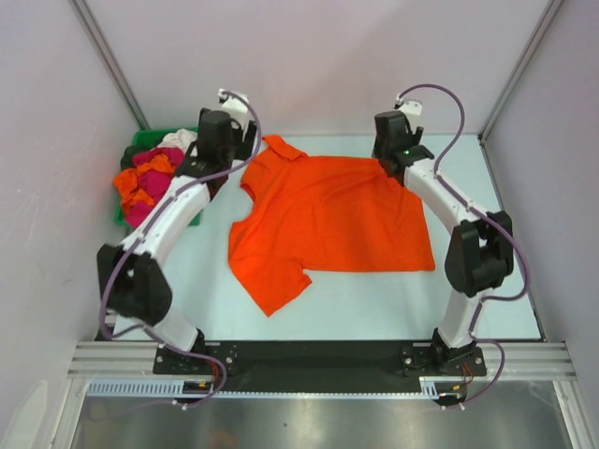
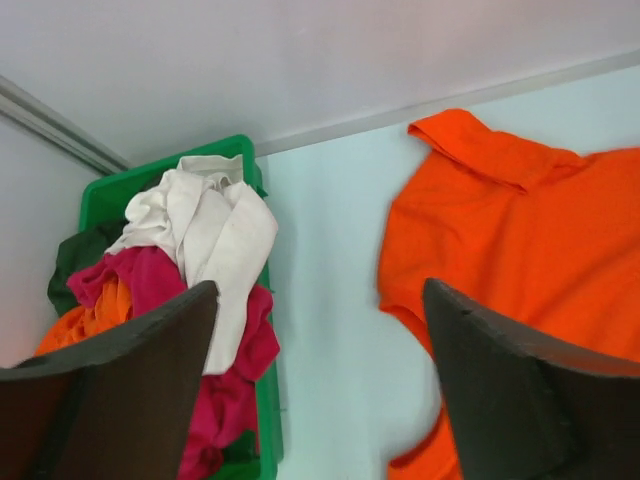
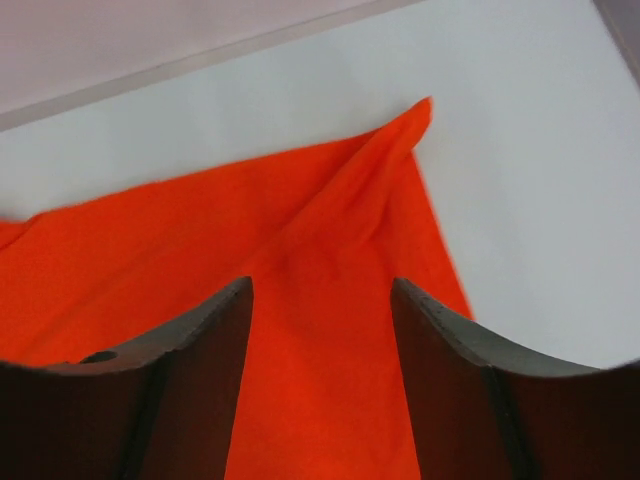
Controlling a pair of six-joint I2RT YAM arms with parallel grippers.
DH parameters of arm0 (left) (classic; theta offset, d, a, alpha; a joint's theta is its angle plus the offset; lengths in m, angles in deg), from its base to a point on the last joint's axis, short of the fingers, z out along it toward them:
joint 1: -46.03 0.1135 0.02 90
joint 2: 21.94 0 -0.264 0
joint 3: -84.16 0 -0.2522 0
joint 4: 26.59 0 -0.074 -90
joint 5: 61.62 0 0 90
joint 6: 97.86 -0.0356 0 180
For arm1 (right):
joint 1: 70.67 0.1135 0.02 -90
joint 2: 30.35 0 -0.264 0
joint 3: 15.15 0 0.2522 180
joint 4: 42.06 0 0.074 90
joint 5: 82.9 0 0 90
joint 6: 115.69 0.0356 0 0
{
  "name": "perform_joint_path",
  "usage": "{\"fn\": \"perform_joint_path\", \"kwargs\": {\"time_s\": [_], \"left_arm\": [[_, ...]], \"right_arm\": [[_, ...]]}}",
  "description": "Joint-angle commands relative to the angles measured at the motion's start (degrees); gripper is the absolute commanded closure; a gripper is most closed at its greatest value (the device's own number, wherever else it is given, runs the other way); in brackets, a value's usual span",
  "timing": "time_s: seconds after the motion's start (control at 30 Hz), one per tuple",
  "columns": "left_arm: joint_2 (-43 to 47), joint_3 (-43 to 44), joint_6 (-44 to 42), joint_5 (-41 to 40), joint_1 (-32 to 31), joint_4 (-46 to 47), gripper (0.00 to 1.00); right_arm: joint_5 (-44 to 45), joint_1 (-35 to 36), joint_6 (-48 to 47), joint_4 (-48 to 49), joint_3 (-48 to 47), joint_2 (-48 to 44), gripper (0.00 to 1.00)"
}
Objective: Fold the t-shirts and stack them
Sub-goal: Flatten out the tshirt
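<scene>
A bright orange t-shirt (image 1: pixel 328 220) lies spread on the table, one sleeve at the far left, one at the near left. My left gripper (image 1: pixel 245 140) is open and empty above the table beside the far sleeve (image 2: pixel 480 150). My right gripper (image 1: pixel 391 161) is open over the shirt's far right corner (image 3: pixel 400 140), with orange cloth well below its fingers and a fold ridge running to the corner. White (image 2: pixel 215 215), magenta (image 2: pixel 215 390) and orange (image 1: pixel 136 187) shirts are heaped in the green bin.
The green plastic bin (image 1: pixel 145 138) stands at the far left by the wall. Walls enclose the table on three sides. A black rail (image 1: pixel 309 354) runs along the near edge between the arm bases.
</scene>
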Motion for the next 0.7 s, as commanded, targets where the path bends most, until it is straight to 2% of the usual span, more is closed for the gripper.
{"fn": "perform_joint_path", "kwargs": {"time_s": [0.0,0.03,0.07,0.13,0.17,0.23,0.33,0.47,0.57,0.67], "left_arm": [[9.36,-12.76,2.21,7.37,-0.94,-4.63,0.19],[10.43,-14.08,2.73,8.25,-1.02,-6.37,0.25],[11.57,-16.53,3.0,9.04,-0.94,-6.83,0.39],[13.78,-18.31,3.62,12.9,-0.94,-9.01,0.44],[14.39,-19.8,3.88,13.79,-1.02,-9.46,0.53],[14.93,-20.69,4.84,16.77,-1.02,-11.13,0.61],[14.05,-20.95,5.99,18.63,-1.29,-13.68,0.72],[12.82,-23.32,6.96,20.91,-2.6,-15.09,0.74],[12.2,-26.57,7.13,19.77,-3.31,-14.39,0.76],[12.9,-29.56,8.45,19.51,-3.66,-14.3,0.78]], "right_arm": [[3.13,5.45,6.17,-3.17,10.65,-6.66,0.46],[3.13,6.16,6.97,-3.44,12.43,-7.62,0.64],[3.13,6.69,8.02,-3.7,14.02,-8.41,0.74],[1.38,7.22,11.1,-4.31,18.68,-10.44,0.85],[0.94,7.39,11.98,-4.84,19.99,-10.88,0.86],[0.58,8.36,13.3,-5.54,22.55,-11.76,0.87],[0.76,9.33,14.18,-6.25,24.93,-12.81,0.95],[0.67,9.77,15.5,-7.74,27.04,-13.17,0.94],[1.11,10.82,17.17,-9.24,28.97,-13.78,0.92],[0.93,12.4,19.01,-9.85,31.95,-15.71,0.84]]}}
